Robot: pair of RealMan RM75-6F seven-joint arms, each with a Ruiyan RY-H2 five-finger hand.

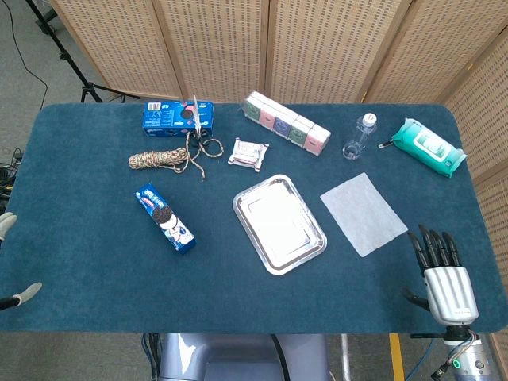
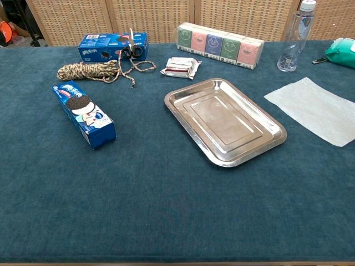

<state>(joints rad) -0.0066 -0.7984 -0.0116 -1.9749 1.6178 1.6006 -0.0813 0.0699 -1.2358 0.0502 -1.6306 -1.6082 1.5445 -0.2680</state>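
Note:
My right hand [image 1: 447, 279] hovers at the table's front right corner with its fingers stretched out straight and nothing in them. The nearest thing to it is a white sheet [image 1: 363, 213] [image 2: 316, 109] lying flat just beyond its fingertips. Only two pale fingertips [image 1: 28, 292] of my left hand [image 1: 6, 225] show at the far left edge, wide apart and holding nothing. The closest object to them is a blue cookie pack [image 1: 164, 217] [image 2: 84, 113]. An empty steel tray [image 1: 279, 223] [image 2: 224, 120] sits mid-table. The chest view shows neither hand.
Along the back lie a blue cookie box [image 1: 178, 116] [image 2: 112, 46], scissors [image 1: 195, 136], a coiled rope [image 1: 162, 160] [image 2: 89, 70], a small wrapped packet [image 1: 248, 152] [image 2: 180, 67], a row of tissue packs [image 1: 286, 124] [image 2: 220, 44], a water bottle [image 1: 359, 135] [image 2: 294, 36] and green wet wipes [image 1: 429, 146] [image 2: 340, 52].

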